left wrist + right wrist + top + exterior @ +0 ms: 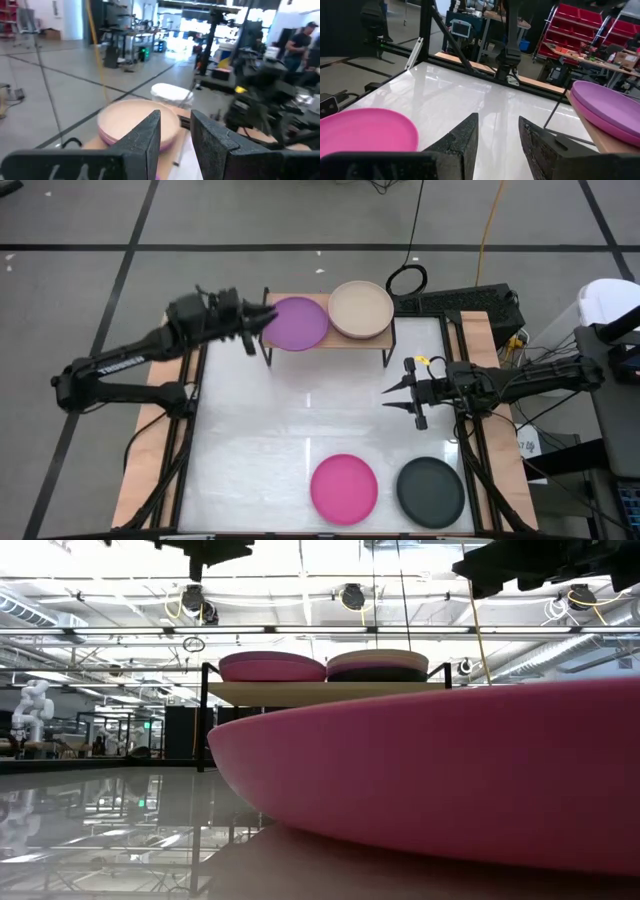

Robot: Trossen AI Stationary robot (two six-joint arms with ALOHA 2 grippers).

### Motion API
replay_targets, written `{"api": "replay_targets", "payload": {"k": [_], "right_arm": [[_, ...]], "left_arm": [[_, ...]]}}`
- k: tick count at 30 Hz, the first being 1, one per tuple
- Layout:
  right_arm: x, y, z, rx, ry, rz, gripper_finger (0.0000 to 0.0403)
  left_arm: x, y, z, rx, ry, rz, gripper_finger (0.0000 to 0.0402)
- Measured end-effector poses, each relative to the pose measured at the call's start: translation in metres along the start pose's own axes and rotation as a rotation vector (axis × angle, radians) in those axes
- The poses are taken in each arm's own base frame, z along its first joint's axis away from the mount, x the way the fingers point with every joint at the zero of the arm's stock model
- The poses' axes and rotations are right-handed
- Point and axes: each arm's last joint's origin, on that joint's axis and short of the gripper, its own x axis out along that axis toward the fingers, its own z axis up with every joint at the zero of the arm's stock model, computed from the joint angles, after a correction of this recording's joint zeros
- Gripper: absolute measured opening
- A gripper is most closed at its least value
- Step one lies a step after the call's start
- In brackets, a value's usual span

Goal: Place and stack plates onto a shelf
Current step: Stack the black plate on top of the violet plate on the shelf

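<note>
Two plate stacks sit side by side on the shelf, which stands at the far edge of the table. Shelf: light wooden top board on thin black legs. Left stack is topped by a purple plate; right stack by a beige plate, and the low view shows a dark layer under that beige top. All plates are round, flat and matte.

Two further plates lie on the table at its near edge, just beside each other: a magenta plate and, right of it, a dark grey plate. The magenta one fills the foreground of the low view.

Left gripper hangs at the shelf's left end, next to the purple plate. Fingers stand slightly apart with a narrow gap; nothing is between them. Contact with the plate rim cannot be told.

Right gripper hovers over the table's right half, pointing toward the centre, well apart from every plate. Fingers parted, empty.

Table surface: glossy white, reflecting ceiling lights, with a wooden border. Room: grey floor with dark lines, red bin racks, a person in the far background.
</note>
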Motion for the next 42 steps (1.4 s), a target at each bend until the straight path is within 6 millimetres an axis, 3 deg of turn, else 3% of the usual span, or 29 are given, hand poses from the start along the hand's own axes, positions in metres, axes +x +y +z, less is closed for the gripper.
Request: {"api": "replay_targets", "payload": {"k": [6,12,25,42], "right_arm": [[0.0,0.0,0.0,0.006,0.002,-0.001,0.0125],[0.0,0.0,0.0,0.009,0.002,-0.001,0.0125],[0.0,0.0,-0.001,0.009,0.005,0.0,0.0125],[0.0,0.002,-0.009,0.093,0.097,0.016,0.0125]], "left_arm": [[0.001,-0.018,-0.051,-0.028,-0.018,0.033,0.0111],[0.003,-0.032,-0.083,-0.03,-0.019,0.116,0.0111],[0.026,-0.046,-0.118,-0.006,0.067,0.094,0.0111],[0.029,-0.047,-0.119,-0.03,0.046,0.092,0.0111]]}}
